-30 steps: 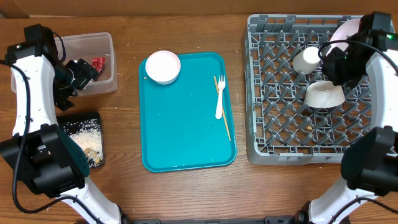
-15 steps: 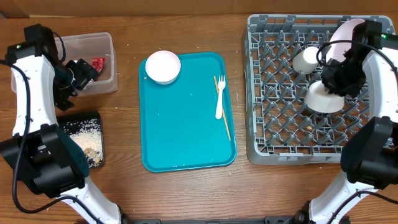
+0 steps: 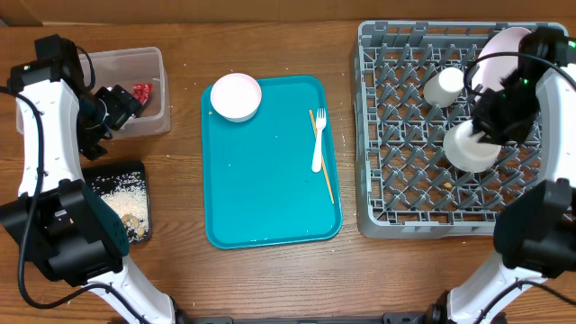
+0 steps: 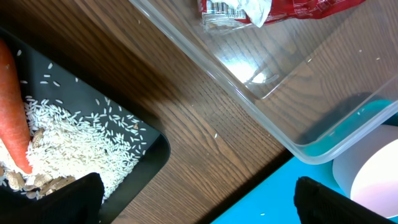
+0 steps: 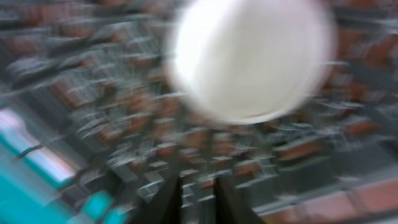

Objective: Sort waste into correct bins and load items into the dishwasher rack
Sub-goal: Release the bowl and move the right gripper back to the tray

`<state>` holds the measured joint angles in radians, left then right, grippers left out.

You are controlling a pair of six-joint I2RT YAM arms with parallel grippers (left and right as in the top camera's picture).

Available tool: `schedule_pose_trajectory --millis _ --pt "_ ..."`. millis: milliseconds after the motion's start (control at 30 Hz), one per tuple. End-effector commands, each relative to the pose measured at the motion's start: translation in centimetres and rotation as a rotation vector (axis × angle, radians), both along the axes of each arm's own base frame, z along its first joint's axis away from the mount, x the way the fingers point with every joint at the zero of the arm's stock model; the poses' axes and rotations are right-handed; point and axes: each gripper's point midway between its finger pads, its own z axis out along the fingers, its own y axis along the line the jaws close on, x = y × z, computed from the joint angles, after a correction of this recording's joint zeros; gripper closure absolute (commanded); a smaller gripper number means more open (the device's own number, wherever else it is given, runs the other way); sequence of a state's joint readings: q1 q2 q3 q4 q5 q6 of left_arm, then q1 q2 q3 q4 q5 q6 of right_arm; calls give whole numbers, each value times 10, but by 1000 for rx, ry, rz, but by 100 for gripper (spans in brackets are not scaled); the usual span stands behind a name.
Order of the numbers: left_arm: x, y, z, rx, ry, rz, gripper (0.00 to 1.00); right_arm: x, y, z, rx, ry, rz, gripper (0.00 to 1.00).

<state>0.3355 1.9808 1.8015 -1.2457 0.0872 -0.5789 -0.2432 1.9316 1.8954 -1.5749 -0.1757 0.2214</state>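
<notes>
My left gripper [image 3: 117, 101] hangs open and empty by the clear tub [image 3: 135, 63], which holds the red wrapper [image 3: 141, 91]. In the left wrist view, its fingers [image 4: 199, 202] spread over bare wood between the tub [image 4: 298, 93] and the black tray [image 4: 155, 149], which holds rice [image 4: 74, 137] and the carrot [image 4: 12, 106]. My right gripper [image 3: 493, 115] is over the grey rack [image 3: 364, 135], beside an upside-down white bowl [image 3: 470, 147]. In the blurred right wrist view, its fingers [image 5: 198, 196] are close together, apart from the bowl [image 5: 249, 56].
The rack also holds a white cup [image 3: 444, 85] and the pale pink plate [image 3: 504, 45] on edge at the back right. The teal tray [image 3: 270, 198] carries a second bowl [image 3: 236, 95], the fork [image 3: 318, 139] and the wooden stick [image 3: 321, 171]. The black tray [image 3: 139, 171] lies front left.
The bowl in the rack went from tilted to lying flat upside down, a little nearer the front. My right gripper came away from it. The left arm has not moved.
</notes>
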Motion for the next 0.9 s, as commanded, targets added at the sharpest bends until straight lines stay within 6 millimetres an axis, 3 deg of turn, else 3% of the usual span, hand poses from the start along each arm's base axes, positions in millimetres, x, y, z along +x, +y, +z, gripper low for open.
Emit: schedule_pose_trajectory --millis 0,67,100,167,200,267,367,600,867 --pt "0 -2 3 -8 -7 17 0 17 84 61 241 -264 250 54" --pt "0 -2 3 -8 -7 17 0 25 113 65 262 -309 326 35" --pt "0 -2 3 -8 -7 17 0 29 129 65 261 -330 368 18" --pt "0 -2 3 -8 -7 17 0 36 157 64 267 -359 435 10" --pt "0 -2 3 -8 -7 17 0 39 181 62 267 -374 476 9" --pt "0 -2 3 -8 -7 17 0 45 209 54 226 -385 507 9" --pt "0 -2 3 -8 -7 17 0 52 232 32 82 -372 536 9" --pt "0 -2 3 -8 -7 17 0 56 248 -41 -220 -244 509 9" --pt "0 -2 3 -8 -7 17 0 52 272 -107 -173 -123 540 13"
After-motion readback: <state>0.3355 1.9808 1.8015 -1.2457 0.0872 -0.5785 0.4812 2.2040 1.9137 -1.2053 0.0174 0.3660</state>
